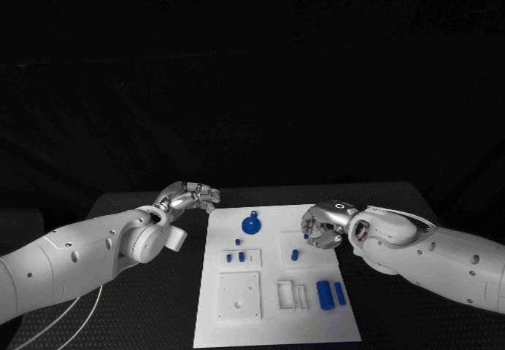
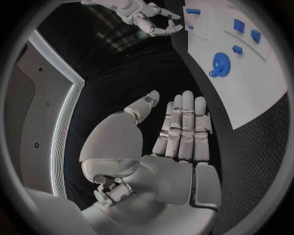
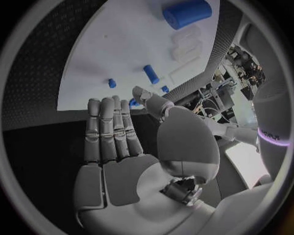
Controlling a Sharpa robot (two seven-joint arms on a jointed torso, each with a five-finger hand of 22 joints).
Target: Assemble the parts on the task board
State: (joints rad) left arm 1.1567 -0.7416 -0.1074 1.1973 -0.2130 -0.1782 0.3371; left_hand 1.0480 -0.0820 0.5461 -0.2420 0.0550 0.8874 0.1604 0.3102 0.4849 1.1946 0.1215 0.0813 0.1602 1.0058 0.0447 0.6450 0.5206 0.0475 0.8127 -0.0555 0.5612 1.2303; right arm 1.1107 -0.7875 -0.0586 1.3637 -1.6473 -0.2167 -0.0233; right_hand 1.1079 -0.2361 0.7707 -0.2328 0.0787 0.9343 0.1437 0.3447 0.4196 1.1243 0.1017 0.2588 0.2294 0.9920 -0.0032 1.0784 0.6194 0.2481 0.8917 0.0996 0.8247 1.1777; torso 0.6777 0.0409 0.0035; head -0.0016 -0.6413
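Both your left hand (image 1: pixel 190 197) and right hand (image 1: pixel 323 224) hang released; the gear (image 1: pixel 250 223) looks light, stiff; pinch its rim.

The white task board (image 1: pixel 276 292) lies flat on the tabletop. A blue gear-like part (image 1: pixel 250 223) rests near its far edge. 2 blue cylinders (image 1: pixel 331 294) lie side by side toward its near right corner.

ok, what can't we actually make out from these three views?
- Head view: the right hand covers part of the task board; what lies under it is hidden.
- Left wrist view: the board runs off the circle's rim.
- Right wrist view: the large blue cylinder is cut off.
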